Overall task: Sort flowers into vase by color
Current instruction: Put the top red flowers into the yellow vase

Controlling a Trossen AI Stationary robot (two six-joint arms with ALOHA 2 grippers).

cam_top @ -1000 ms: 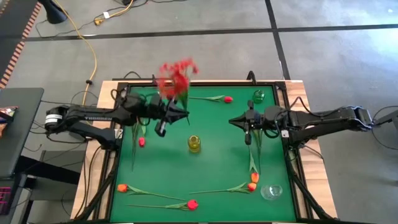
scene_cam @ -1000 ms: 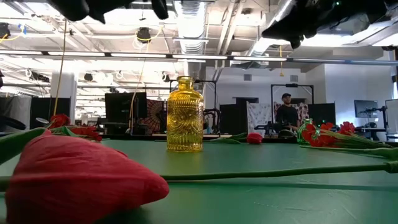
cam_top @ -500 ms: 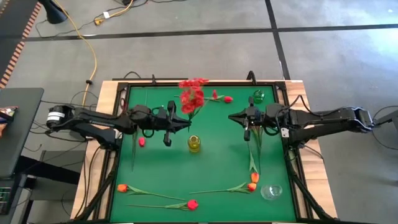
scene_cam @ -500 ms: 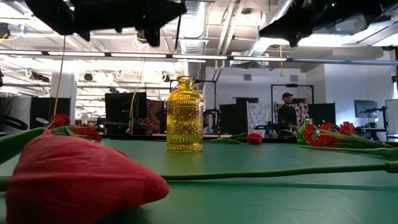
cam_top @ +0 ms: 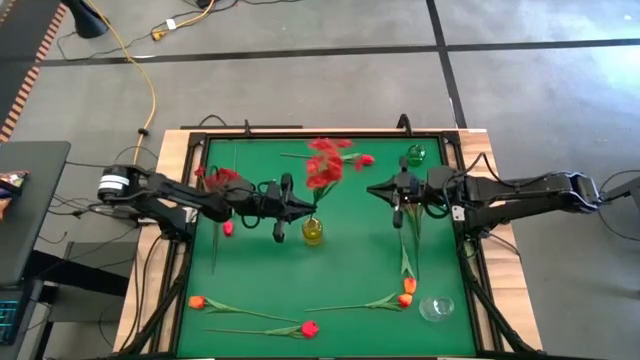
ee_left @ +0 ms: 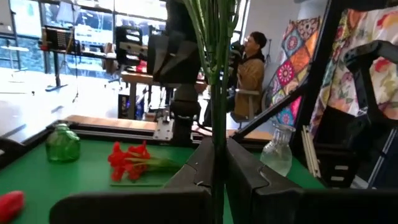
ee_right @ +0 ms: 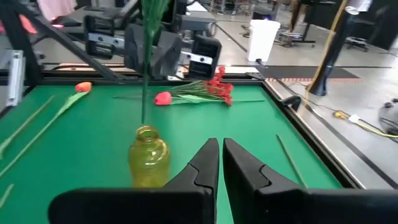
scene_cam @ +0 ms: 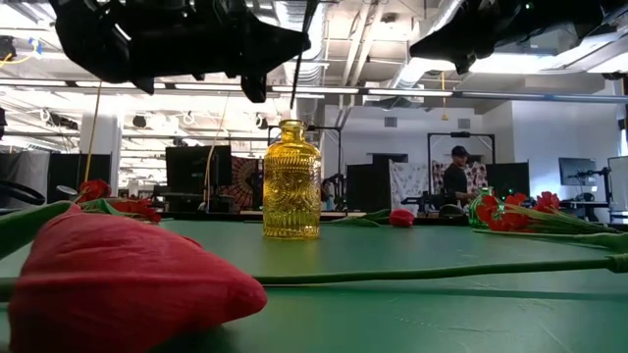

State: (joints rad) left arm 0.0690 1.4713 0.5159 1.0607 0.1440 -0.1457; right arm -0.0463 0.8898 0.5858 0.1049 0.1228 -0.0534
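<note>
The yellow embossed glass bottle vase (cam_top: pixel 313 231) sits near the middle of the green worktop (cam_top: pixel 350 270), and the stem tip of a bushy red sprig (cam_top: pixel 325 163) hangs right at its mouth; can't tell if it's actually inside. The small green glass vase (cam_top: pixel 416 155) in the far right corner and the clear glass vase (cam_top: pixel 436 308) in the near right corner both look empty from above.

The left pincer (cam_top: pixel 296 208) is clamped on that sprig's green stem, just beside the yellow vase. The right pincer (cam_top: pixel 381 192) hovers over the right side of the worktop, fingers nearly together and gripping nothing.

The other flowers are lying loose on the worktop: orange tulip buds (cam_top: pixel 406 292), red-pink tulip buds (cam_top: pixel 309 327), two more red sprigs (cam_top: pixel 222 178).
</note>
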